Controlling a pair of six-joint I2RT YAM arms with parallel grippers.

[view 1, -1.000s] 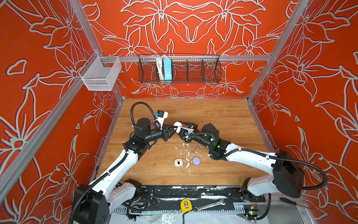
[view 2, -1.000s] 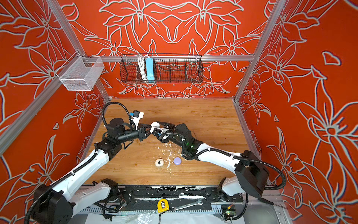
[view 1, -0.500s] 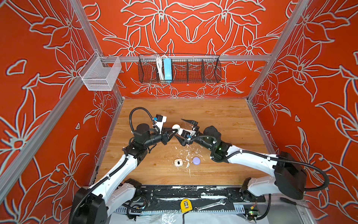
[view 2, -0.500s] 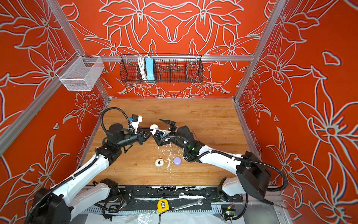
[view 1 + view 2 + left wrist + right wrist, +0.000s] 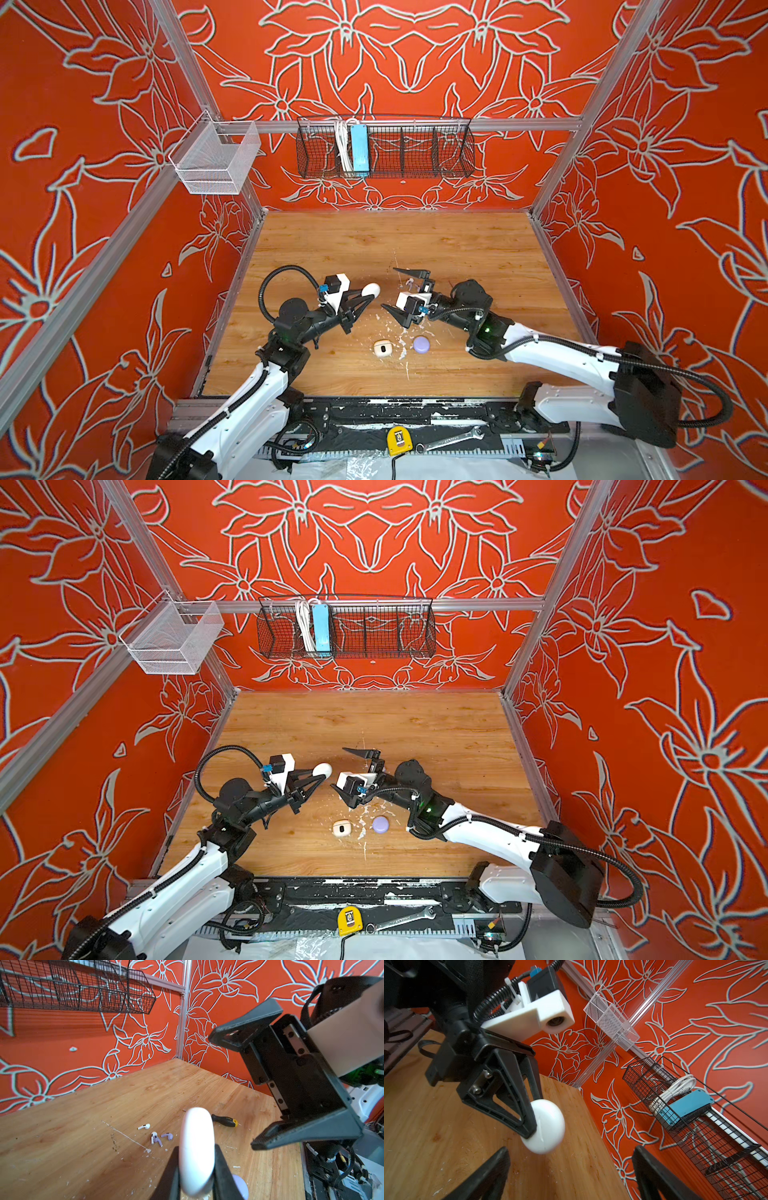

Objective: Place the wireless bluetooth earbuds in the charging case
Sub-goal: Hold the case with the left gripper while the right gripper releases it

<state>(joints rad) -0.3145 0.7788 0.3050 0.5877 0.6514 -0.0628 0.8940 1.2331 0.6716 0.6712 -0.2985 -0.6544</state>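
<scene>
In a top view the left arm reaches low toward centre, left fingers [image 5: 360, 309] clamped on the white charging case [image 5: 372, 289], its long axis aimed at the right fingers [image 5: 411, 272], spread wide, empty. Left wrist view: earbuds [image 5: 155, 1138] lie on the counter [image 5: 83, 1126] beyond, stems pointing differently.

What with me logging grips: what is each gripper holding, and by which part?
Left gripper pinches the white case across its broad faces; right gripper open, empty.

You see orange-red walls [image 5: 415, 62] with pale flower outlines, a wood-grain counter [image 5: 374, 249], a white case [image 5: 371, 289], a lavender case [image 5: 421, 344], and white and lavender earbuds [image 5: 154, 1137].
</scene>
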